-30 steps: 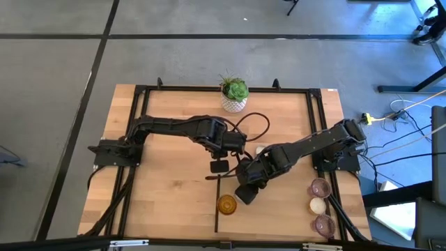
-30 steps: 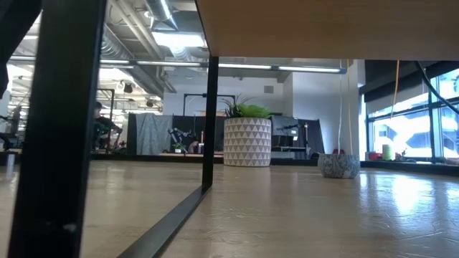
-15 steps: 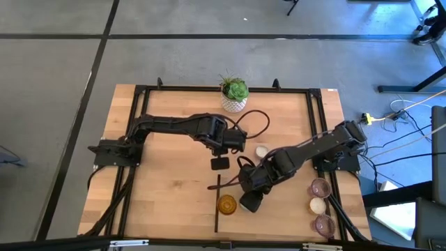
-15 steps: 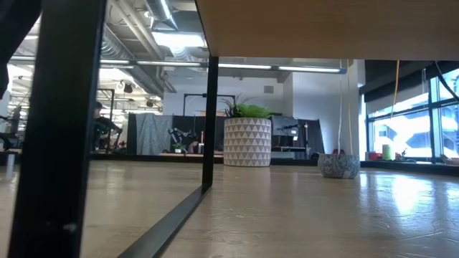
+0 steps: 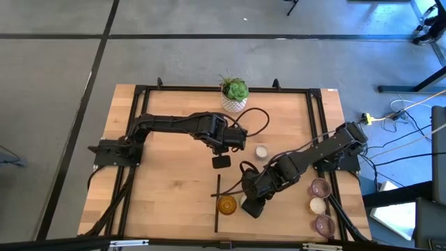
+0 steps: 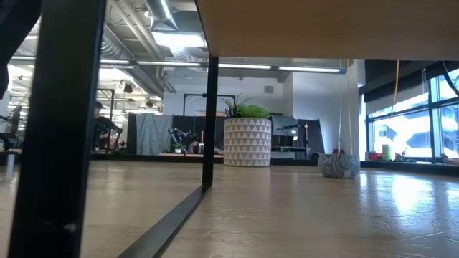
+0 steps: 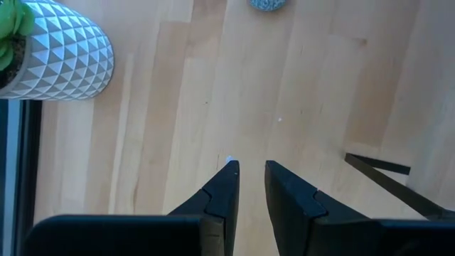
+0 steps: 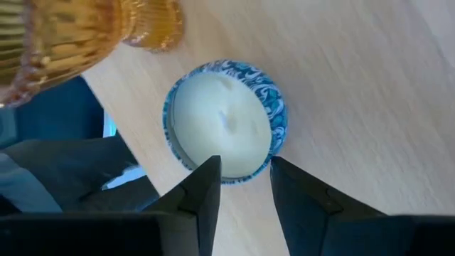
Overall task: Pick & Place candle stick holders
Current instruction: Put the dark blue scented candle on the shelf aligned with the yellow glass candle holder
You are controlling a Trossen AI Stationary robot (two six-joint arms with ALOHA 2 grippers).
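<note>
1. The light wooden table [image 5: 167,181] has a black metal frame along its edges, and a thin black bar [image 5: 217,209] runs from the middle toward the near edge.
2. The widest open room is on the left half of the table, in front of the left arm; no small object lies there.
3. The white pot with triangle pattern and green plant [image 5: 234,95] stands at the far edge, in the middle.
4. At the right near corner, three small cup-like holders stand in a row just beside the frame: a mauve one [image 5: 319,187], a cream-white one [image 5: 317,205] and another mauve one [image 5: 324,224].
5. One cream-white round holder [image 5: 261,151] stands alone near the table centre, apart from both arms.
6. The amber ribbed glass holder [image 5: 226,204] stands near the front edge, just beside the black bar.
7. The right gripper [image 8: 243,186] is over the table next to the amber holder [image 8: 78,32]. Its jaws stand a little apart and hold nothing; the small round holder with blue-white pattern and cream filling [image 8: 224,119] lies ahead of the fingertips, and whether they touch it I cannot tell.
8. The left gripper [image 7: 250,178] hovers over bare wood near the centre, with jaws narrowly apart and empty.
</note>
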